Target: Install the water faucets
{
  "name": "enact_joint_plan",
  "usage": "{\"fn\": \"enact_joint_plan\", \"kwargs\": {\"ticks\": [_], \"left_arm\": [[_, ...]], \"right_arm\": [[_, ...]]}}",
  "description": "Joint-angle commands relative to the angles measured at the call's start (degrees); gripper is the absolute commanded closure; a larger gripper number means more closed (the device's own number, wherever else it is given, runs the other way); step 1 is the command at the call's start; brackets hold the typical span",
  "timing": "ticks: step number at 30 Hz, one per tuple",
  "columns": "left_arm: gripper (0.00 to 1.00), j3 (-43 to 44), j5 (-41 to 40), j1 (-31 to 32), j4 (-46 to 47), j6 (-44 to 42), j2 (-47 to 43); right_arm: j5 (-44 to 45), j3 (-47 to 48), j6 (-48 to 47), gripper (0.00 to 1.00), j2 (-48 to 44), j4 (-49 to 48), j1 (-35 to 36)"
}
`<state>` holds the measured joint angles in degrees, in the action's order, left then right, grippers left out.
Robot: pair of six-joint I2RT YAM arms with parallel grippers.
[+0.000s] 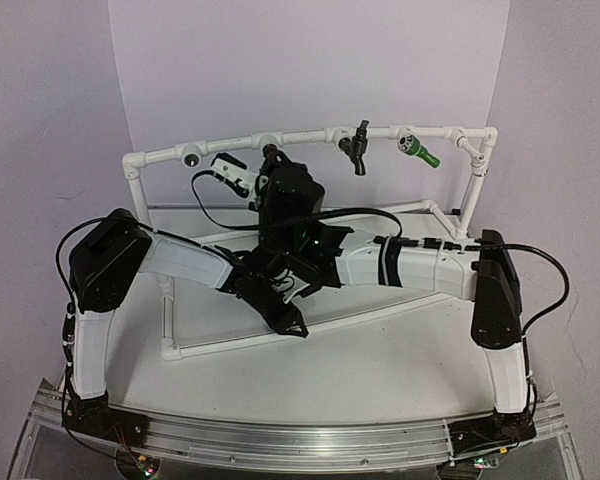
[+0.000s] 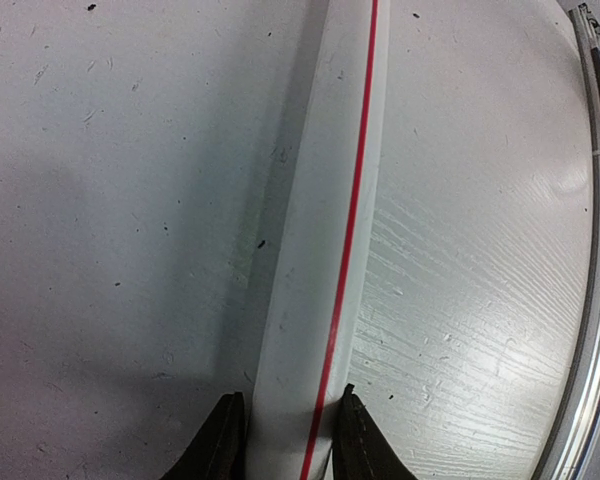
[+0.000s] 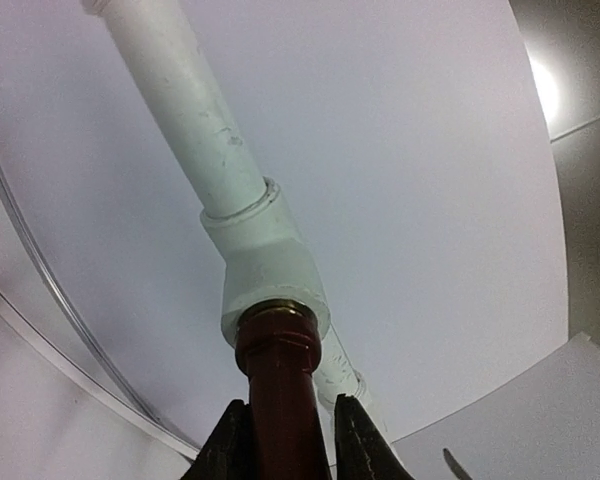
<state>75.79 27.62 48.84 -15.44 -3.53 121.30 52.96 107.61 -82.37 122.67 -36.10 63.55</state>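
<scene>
Right wrist | right end effector (image 3: 288, 405) clenched on barrel of brown faucet (image 3: 275, 345) | likely rigid, light, slick | left end effector (image 2: 288, 400) clamping pipe (image 2: 320, 200)

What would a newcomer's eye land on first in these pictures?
A black faucet and a green faucet stick out of the top rail of a white plastic pipe frame. Up close, the right gripper pinches a reddish-brown faucet at a white tee socket, and the left gripper clamps a red-striped white pipe.
</scene>
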Motion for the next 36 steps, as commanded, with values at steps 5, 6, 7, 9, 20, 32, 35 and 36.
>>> {"fn": "enact_joint_plan", "kwargs": {"ticks": [5, 6, 7, 9, 20, 32, 35, 36], "left_arm": [[0.99, -3.8, -8.5, 0.4, -7.1, 6.0, 9.4], [0.99, -3.8, -8.5, 0.3, -7.1, 6.0, 9.2], [0.99, -3.8, -8.5, 0.4, -7.1, 6.0, 9.3], [1.00, -3.8, -8.7, 0.4, -7.0, 5.9, 9.7], [0.99, -3.8, -8.8, 0.4, -7.2, 5.9, 9.7], [0.99, -4.0, -8.9, 0.4, -7.3, 5.8, 9.2], [0.99, -4.2, -8.7, 0.4, -7.3, 5.9, 8.5], [0.99, -4.2, -8.6, 0.4, -7.2, 5.9, 8.2]], "right_arm": [[2.2, 1.3, 54.7, 1.00, -3.8, 2.9, -0.8], [0.4, -1.0, 64.6, 1.00, -5.6, 3.9, -0.9], [-2.6, -3.6, 70.7, 1.00, -7.7, 4.9, -1.1], [-9.1, -7.2, 87.9, 1.00, -10.4, 6.0, -2.1], [-32.3, -13.2, 140.6, 1.00, -12.6, -1.0, -8.9], [-39.3, -22.3, 134.0, 0.65, -17.8, -0.2, -9.2], [-38.9, -26.8, 128.4, 0.52, -22.2, 3.0, -9.2], [-39.2, -27.9, 126.9, 0.49, -23.6, 4.1, -9.2]]}}
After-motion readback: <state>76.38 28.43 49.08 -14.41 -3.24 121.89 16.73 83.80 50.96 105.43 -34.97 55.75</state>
